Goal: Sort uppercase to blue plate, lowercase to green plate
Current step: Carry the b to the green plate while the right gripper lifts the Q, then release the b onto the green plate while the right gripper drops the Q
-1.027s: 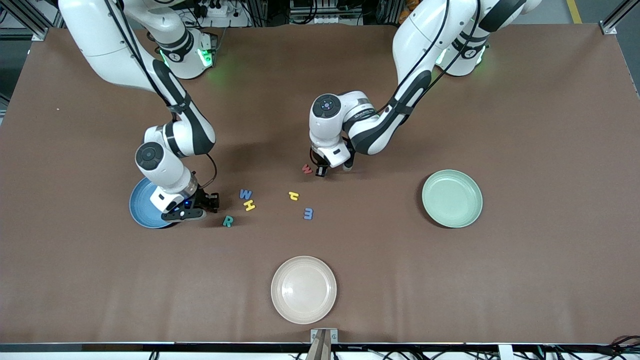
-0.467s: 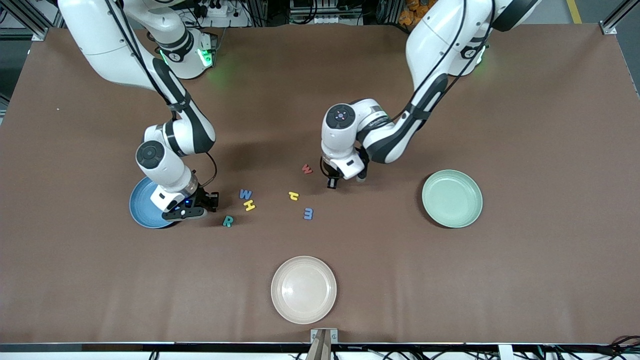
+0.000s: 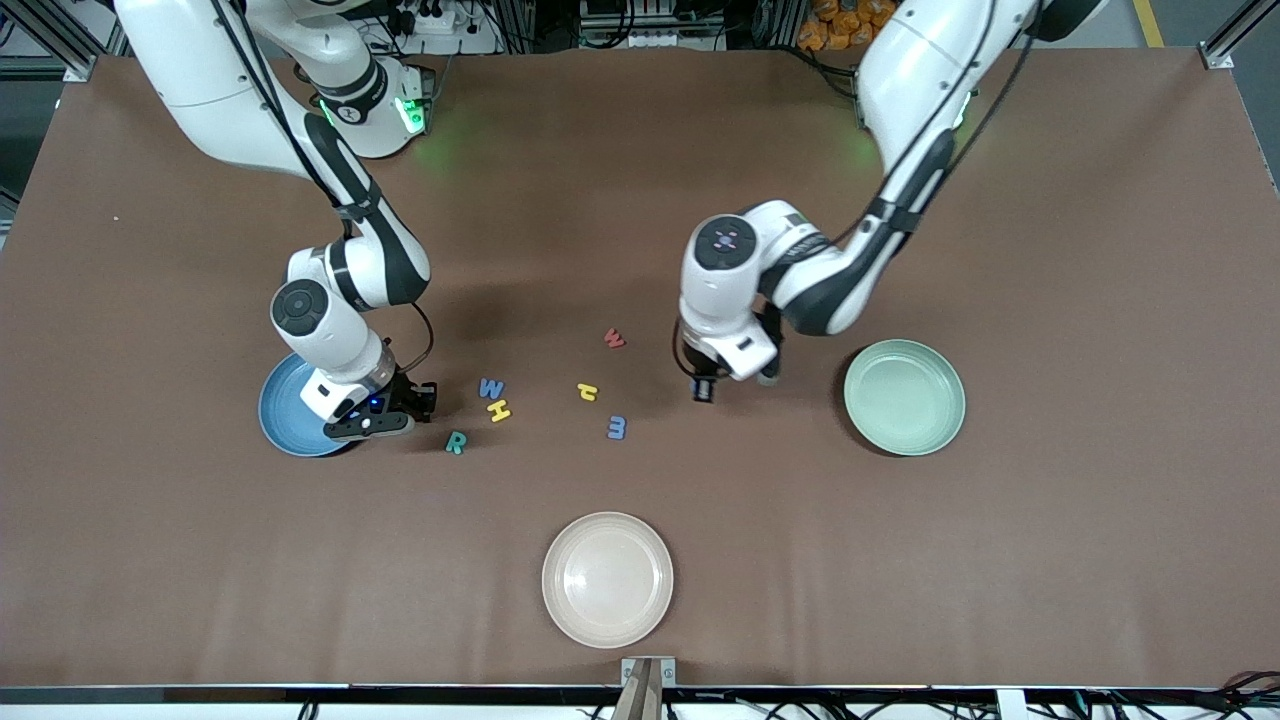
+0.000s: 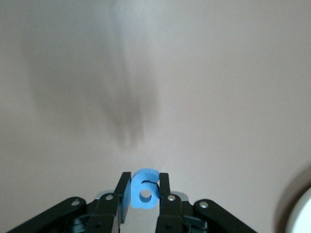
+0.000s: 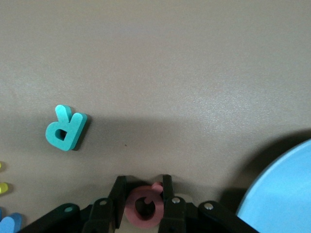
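Blue g (image 4: pixel 144 189) between left pincer's (image 4: pixel 145 194) fingers.

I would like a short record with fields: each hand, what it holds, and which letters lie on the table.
left hand: shut on the blue g, over bare table beside the green plate
right hand: shut on the red Q, beside the blue plate
letters on table: teal R, blue W, yellow H, yellow h, blue m, red w

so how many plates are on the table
3: the blue plate under the right arm's wrist, the green plate toward the left arm's end, and the cream plate nearest the front camera.
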{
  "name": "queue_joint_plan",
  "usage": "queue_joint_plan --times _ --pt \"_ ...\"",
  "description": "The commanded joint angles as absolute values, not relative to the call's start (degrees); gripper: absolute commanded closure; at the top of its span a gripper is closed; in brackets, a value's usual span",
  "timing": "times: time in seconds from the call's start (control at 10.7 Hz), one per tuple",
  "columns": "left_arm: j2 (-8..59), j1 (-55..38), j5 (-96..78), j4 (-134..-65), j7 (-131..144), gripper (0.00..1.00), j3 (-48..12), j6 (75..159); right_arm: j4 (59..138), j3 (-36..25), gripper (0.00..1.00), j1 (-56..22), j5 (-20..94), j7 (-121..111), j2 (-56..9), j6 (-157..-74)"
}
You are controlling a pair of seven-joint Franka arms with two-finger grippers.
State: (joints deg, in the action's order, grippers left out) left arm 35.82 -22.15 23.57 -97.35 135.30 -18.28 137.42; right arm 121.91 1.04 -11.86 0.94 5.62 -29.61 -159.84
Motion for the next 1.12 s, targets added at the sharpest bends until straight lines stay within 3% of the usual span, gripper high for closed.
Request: queue_joint_plan --times 0.0,0.65,0.93,1.03 --pt "33.32 -18.57 23.56 -98.53 130.80 1.00 -19.16 134.40 121.83 0.88 0.69 -11.95 0.09 5.62 -29.88 -156.74" --pt "29.36 -0.20 15.64 -98.70 105.67 1.00 -25.57 124.37 112.78 0.97 0.69 -11.78 0.18 6.07 -29.27 -141.19" --pt "27.78 3.42 15.82 -103.34 100.20 1.00 -26.37 122.34 105.31 0.44 0.69 -10.21 0.09 0.83 -29.00 -128.54" --pt "27.08 4.99 15.82 -104.06 99.59 1.00 -26.54 122.87 104.86 -0.60 0.69 -8.89 0.00 -3.73 -28.83 -127.71"
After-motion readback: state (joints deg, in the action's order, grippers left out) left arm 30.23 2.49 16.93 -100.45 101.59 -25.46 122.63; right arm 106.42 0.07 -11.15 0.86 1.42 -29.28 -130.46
